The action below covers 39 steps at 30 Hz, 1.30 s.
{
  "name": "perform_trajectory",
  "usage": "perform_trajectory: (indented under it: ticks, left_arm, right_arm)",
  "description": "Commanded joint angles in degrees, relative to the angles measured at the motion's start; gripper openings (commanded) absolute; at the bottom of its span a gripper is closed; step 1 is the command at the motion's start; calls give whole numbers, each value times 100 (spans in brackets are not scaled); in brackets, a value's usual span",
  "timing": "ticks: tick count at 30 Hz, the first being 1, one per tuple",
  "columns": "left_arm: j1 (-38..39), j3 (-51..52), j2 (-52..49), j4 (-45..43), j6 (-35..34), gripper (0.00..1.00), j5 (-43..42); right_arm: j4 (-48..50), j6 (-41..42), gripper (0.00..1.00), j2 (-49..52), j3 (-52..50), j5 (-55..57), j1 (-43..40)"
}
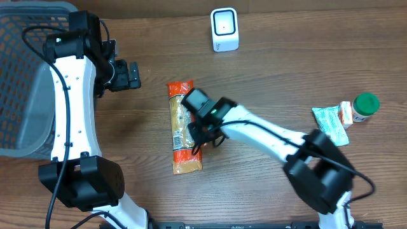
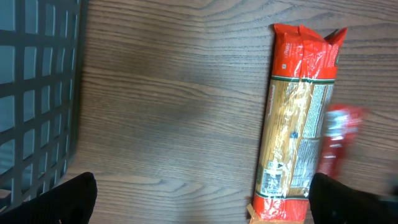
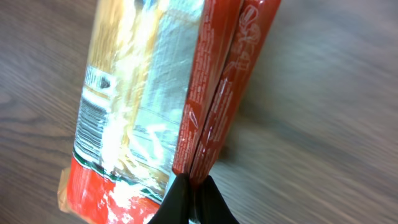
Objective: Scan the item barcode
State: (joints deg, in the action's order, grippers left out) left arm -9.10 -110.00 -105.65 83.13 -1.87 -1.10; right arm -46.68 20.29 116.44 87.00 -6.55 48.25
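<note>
The item is a long spaghetti packet (image 1: 180, 127) with orange-red ends, lying lengthwise on the wooden table. My right gripper (image 1: 200, 140) is shut on a separate thin red item beside the packet, pinched thin between the black fingertips (image 3: 177, 202). The right wrist view shows the packet (image 3: 143, 93) lying flat on the table. A small barcode label (image 2: 272, 177) shows near the packet's lower end in the left wrist view. The white scanner (image 1: 224, 29) stands at the table's far edge. My left gripper (image 1: 131, 74) hangs open above bare table, left of the packet (image 2: 298, 118), holding nothing.
A dark mesh basket (image 1: 25, 70) fills the left side, its wall (image 2: 37, 93) close to my left gripper. At the right lie a green-capped bottle (image 1: 365, 105), a small orange box (image 1: 345, 112) and a pale green sachet (image 1: 331, 124).
</note>
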Motion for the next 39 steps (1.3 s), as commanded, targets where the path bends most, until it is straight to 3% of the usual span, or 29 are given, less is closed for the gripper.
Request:
perform_trajectory:
  ticks: [1,10,15,25,33,39]
  left_arm:
    - [13,-103,142,-2,61,100,-20]
    - [13,-103,142,-2,63,100,-22]
    - [13,-103,142,-2,63,100,-22]
    - [13,-103,142,-2,61,100,-20]
    - [13,-103,142,-2,61,100,-22]
    - [13,-103,142,-2,61,100,-22]
  right_arm:
    - [-118,-848,4,-973,48,-146,-310]
    - [-1322,-3462,4,-1362,-72,-1471,-474]
    - [-1019,-4339,4,-1362,-529,-1733,-313]
    - [1038,-4393,4,-1355,-1908,-1766,125]
    - [1193,-4354,7,-1346,-2041,-1731,295]
    - [1475,-4135,8,-1132,-2041,-914,282]
